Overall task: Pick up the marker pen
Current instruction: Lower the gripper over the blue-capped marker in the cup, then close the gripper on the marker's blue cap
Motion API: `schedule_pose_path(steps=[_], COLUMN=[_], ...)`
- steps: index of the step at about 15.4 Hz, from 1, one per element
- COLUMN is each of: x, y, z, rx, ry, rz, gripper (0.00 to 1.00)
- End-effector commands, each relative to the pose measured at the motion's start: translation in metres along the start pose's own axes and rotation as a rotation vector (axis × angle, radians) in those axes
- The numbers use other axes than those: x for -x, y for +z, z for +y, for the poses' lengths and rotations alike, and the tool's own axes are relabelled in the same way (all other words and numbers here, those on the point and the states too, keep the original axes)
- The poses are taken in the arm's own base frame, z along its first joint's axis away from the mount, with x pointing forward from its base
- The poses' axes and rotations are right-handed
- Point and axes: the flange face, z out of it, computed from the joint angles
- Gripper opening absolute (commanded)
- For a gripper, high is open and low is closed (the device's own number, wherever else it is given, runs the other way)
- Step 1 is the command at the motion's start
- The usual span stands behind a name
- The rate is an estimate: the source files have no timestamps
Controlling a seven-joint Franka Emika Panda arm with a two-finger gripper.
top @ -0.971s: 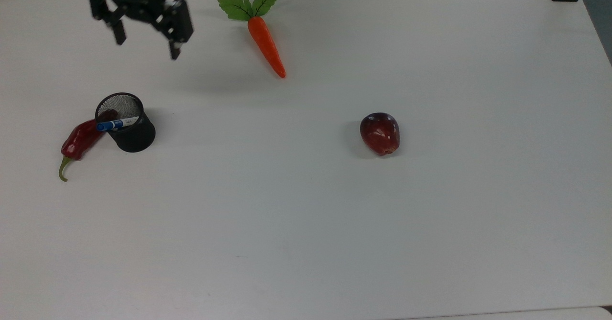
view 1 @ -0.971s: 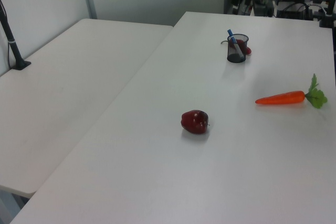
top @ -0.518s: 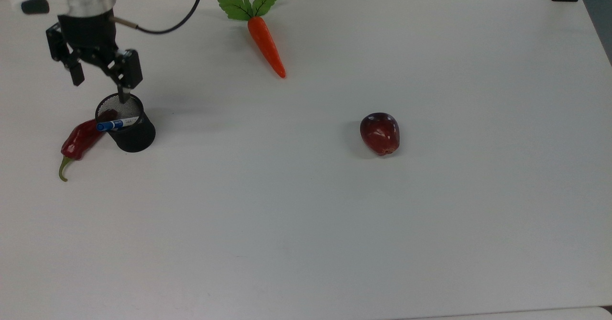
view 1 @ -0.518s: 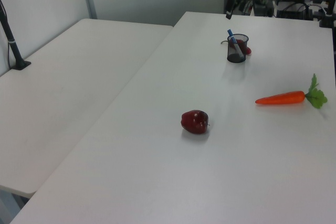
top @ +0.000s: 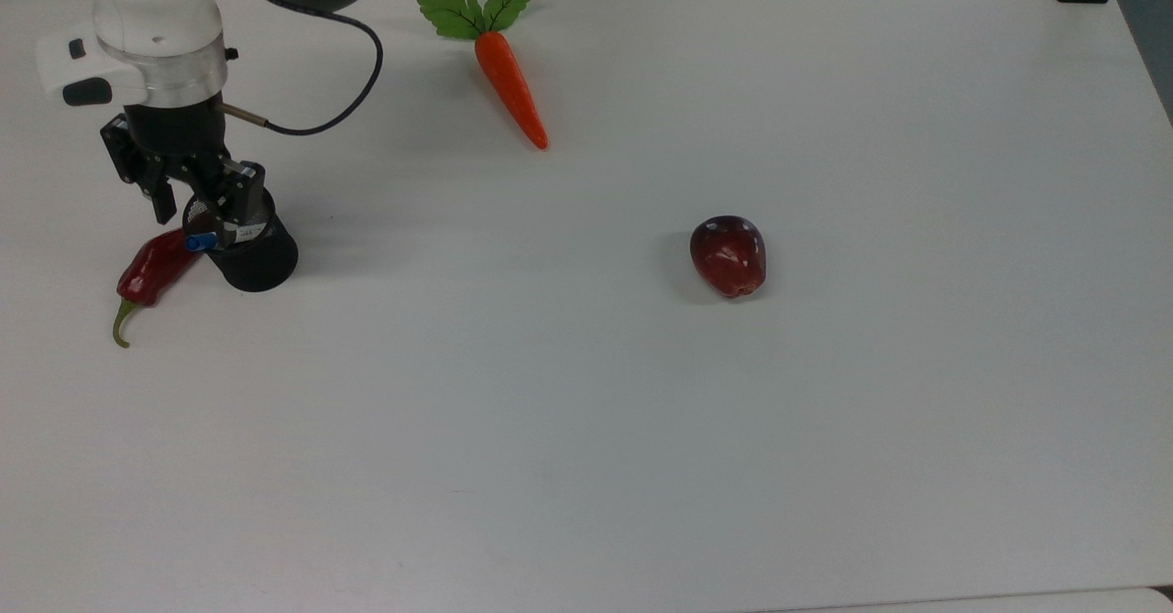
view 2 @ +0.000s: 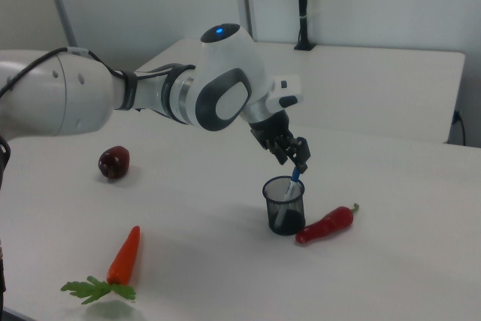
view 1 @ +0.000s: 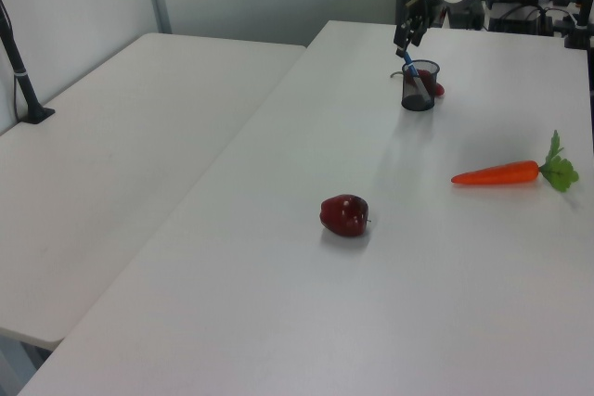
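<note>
The marker pen (top: 196,242) stands slanted in a black mesh cup (top: 257,265), its blue cap poking out over the rim toward the top view's left. In the left view the marker pen (view 1: 409,64) rises above the cup (view 1: 419,95). My gripper (top: 203,215) hangs open just over the cup's mouth, one finger on each side of the pen's upper end. The right view shows the gripper (view 2: 297,162) directly above the marker pen (view 2: 293,182) and the cup (view 2: 284,206).
A red chili pepper (top: 149,270) lies against the cup on the top view's left. A carrot (top: 511,89) rests at the table's far edge, and a dark red apple (top: 729,256) sits mid-table. The white table (top: 641,430) extends wide toward the top view's right.
The arm has swung from the table's far edge toward the cup and dropped, so the open gripper now stands over the cup's mouth around the marker's top. The objects have not moved.
</note>
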Motion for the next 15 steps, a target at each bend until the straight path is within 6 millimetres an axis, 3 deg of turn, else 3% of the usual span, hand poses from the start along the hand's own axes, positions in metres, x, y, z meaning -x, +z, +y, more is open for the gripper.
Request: schedule_pose_path(steps=[1, 5, 15], x=[0.000, 0.000, 0.000], y=[0.002, 0.012, 0.012], z=[0.006, 0.003, 0.005], rx=[0.006, 0.004, -0.002], ry=[-0.003, -0.005, 0.014], rz=[0.027, 0.027, 0.039], gripper=[0.43, 0.37, 0.16])
